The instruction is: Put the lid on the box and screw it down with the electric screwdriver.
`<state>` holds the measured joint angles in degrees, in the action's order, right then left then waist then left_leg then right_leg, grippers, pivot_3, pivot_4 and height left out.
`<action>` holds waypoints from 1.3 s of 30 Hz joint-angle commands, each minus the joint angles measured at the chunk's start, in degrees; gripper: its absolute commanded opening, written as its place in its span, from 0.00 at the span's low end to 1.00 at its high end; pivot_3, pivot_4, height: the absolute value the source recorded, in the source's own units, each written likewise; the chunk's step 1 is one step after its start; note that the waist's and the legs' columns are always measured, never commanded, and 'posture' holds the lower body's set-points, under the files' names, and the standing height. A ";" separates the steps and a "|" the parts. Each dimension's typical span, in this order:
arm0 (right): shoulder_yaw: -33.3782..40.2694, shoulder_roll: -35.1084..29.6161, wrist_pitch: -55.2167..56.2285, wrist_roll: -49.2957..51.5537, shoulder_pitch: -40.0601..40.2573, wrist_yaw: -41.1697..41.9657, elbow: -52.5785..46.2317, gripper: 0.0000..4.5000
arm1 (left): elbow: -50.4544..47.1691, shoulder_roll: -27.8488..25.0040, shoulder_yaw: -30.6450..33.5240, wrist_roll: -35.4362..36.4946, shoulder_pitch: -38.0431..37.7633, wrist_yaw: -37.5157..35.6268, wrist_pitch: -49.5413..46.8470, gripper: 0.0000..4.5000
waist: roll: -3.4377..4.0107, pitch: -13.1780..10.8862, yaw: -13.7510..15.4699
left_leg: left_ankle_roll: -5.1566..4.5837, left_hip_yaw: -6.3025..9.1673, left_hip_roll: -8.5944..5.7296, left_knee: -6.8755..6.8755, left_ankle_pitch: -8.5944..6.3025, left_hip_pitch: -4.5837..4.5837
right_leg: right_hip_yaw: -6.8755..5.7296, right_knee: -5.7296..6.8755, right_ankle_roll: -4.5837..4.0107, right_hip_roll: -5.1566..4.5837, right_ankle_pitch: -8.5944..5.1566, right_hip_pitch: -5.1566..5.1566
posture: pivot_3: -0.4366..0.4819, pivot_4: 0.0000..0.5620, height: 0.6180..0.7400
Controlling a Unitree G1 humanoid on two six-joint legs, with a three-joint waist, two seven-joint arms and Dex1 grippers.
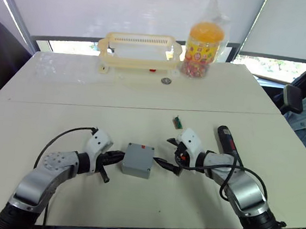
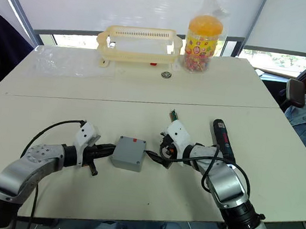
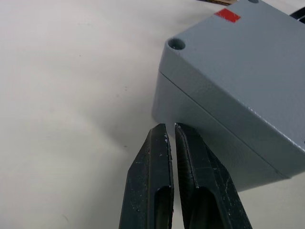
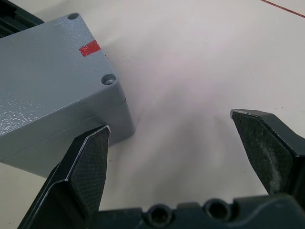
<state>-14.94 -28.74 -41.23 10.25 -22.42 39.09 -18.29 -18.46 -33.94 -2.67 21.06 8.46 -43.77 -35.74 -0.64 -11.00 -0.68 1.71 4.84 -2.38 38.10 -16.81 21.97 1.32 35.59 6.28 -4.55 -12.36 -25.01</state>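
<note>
Box (image 1: 138,160) with lid (image 3: 248,67) on, between closed left end effector (image 3: 170,138) and open right end effector (image 4: 171,138).

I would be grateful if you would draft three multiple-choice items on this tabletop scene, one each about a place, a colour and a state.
1. Where does the long black pen-shaped electric screwdriver lie?
A. On the table beside the right arm
B. Inside the cream basket
C. On top of the box

2. What colour is the small mark on the flat grey plastic lid?
A. Blue
B. Red
C. Green

3. How do the grippers stand?
A. Both open
B. Left open, right shut
C. Left shut, right open

Answers: 1 A, it rests on the tabletop there. 2 B, a red patch sits near the edge. 3 C, the left gripper has its fingers together, the right gripper has them wide apart.
</note>
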 commanded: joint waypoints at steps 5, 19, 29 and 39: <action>14.70 -1.41 -3.63 10.07 -2.91 1.88 -3.76 0.99 | -3.01 -7.27 6.03 4.75 -0.66 -6.17 -0.88 0.06 | 0.00 -0.01 -0.03 | 0.00 0.01 0.01 0.00 0.00 0.00 | 0.01 0.01 0.00 0.00 0.00 0.00 | 0.48 0.27 1.00; 20.49 -0.54 -0.17 9.10 -9.87 -5.86 12.28 0.99 | -1.07 -17.81 11.61 21.10 20.91 -14.32 -14.81 0.06 | 0.00 -0.01 -0.82 | -0.11 -0.19 0.00 -0.05 -0.06 -0.49 | 0.00 -0.04 0.03 0.04 -0.02 0.46 | 0.48 0.27 1.00; 14.47 7.75 12.71 1.17 -16.28 -11.21 31.20 0.99 | -8.31 -17.95 6.79 17.60 17.44 -9.92 -14.43 0.06 | 0.01 -0.01 -1.69 | -0.07 -0.09 0.02 -0.11 -0.04 -0.49 | 0.10 0.02 0.02 0.06 -0.02 0.39 | 0.48 0.27 1.00; 13.23 12.82 19.35 -0.53 -19.02 -10.96 40.21 0.99 | -9.81 -17.76 6.40 15.56 12.63 -7.94 -12.39 0.06 | 0.02 -0.02 -1.84 | -0.07 -0.04 0.03 -0.12 -0.04 -0.50 | 0.10 0.04 0.02 0.07 -0.02 0.36 | 0.48 0.27 1.00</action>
<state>-1.95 -16.35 -23.78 9.94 -39.67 28.30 22.21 -26.24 -51.41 3.26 37.22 21.16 -52.11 -49.33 -0.62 -11.01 -2.51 1.64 4.80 -2.36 37.99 -16.84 21.46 1.42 35.63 6.30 -4.48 -12.38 -24.65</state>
